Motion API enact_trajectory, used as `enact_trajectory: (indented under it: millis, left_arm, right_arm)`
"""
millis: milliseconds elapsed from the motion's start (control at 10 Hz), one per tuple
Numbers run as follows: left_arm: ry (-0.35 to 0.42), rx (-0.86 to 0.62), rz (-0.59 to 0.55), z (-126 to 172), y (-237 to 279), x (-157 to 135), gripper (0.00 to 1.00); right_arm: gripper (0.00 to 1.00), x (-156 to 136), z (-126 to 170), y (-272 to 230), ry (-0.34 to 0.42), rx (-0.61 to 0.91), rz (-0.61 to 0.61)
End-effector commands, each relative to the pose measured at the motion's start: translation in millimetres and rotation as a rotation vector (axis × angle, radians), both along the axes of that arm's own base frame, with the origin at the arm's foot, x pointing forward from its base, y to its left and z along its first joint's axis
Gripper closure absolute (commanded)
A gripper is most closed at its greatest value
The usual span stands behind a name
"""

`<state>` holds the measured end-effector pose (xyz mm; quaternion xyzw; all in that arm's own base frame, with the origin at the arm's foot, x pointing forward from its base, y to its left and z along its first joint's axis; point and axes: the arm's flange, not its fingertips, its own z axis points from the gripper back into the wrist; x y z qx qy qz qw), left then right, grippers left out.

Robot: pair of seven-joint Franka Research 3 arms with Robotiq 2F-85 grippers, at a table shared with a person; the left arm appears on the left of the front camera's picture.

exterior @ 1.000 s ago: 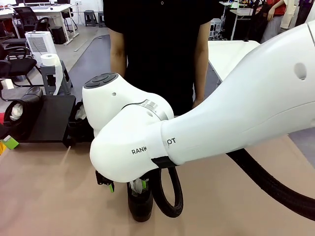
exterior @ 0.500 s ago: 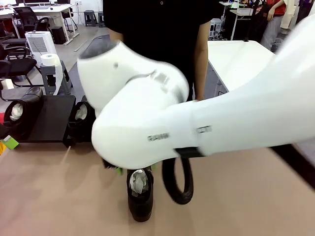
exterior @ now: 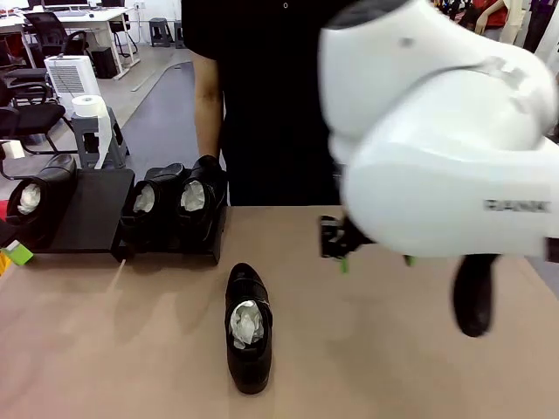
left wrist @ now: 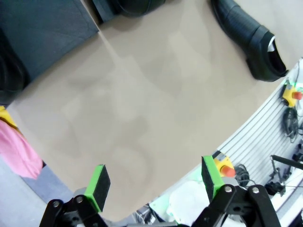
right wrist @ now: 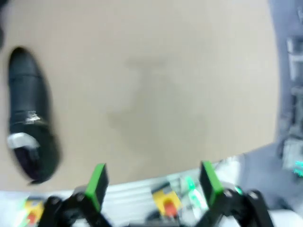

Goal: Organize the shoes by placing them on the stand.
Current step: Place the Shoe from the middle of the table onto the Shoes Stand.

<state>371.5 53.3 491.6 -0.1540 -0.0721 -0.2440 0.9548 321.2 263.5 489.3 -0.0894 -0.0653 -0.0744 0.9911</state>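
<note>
glossy black shoe (exterior: 249,339) lies alone at lower centre of the table, toe far; three others sit on the stand (exterior: 92,214) upper left. both the right gripper (exterior: 371,249) and left gripper (left wrist: 156,182) gape wide, holding nothing. best pinch the shoe across its sides, then set it on the stand's free spot.

My right arm (exterior: 437,131) has swung up and away to my right, so my right gripper (exterior: 371,249) no longer hangs over the lone shoe (exterior: 247,327). It has uncovered two shoes (exterior: 179,205) on the stand (exterior: 96,218).

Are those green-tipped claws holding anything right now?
No. The left tool and right tool are open and empty above the tan table.
</note>
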Motion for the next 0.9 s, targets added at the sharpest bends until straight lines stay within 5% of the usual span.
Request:
enact_trajectory:
  millis: [0, 200, 400, 500, 700, 800]
  left_arm:
    - [-0.007, 0.009, -0.003, 4, -12, -3, 0.00]
    - [-0.037, 0.046, -0.070, 15, -64, -16, 0.00]
    - [0.044, 0.019, 0.068, 21, -113, -19, 0.00]
    - [0.072, 0.025, 0.132, 22, -134, -17, 0.00]
    - [0.052, 0.077, 0.198, 26, -127, -9, 0.00]
    - [0.069, 0.043, 0.107, 23, -144, -22, 0.00]
  right_arm:
    - [0.00, -15, -9, -39, -0.011, 0.095, -0.089]
    - [0.00, -18, -22, -53, -0.034, 0.149, -0.155]
    - [0.00, -18, -35, -64, -0.071, 0.261, -0.291]
    - [0.00, -15, -20, -61, -0.018, 0.145, -0.184]
    - [0.00, -15, -20, -61, -0.018, 0.145, -0.184]
    - [0.00, -15, -20, -61, -0.018, 0.145, -0.184]
